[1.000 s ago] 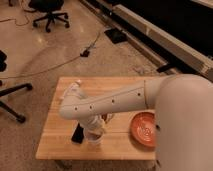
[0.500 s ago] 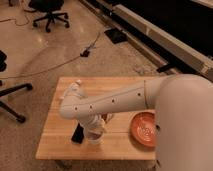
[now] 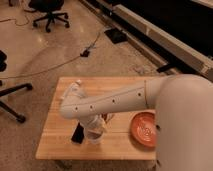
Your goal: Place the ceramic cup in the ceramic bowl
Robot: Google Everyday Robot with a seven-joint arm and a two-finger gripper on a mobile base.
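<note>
We cannot tell whether our claw [image 3: 94,128], low at the ceramic cup [image 3: 95,139] on the worktop [image 3: 60,146], holds it, and a weak hold could drop it short of the ceramic bowl [image 3: 145,129].

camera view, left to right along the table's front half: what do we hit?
black flat object → gripper, lowered at the ceramic cup → ceramic bowl, all on the wooden table.
</note>
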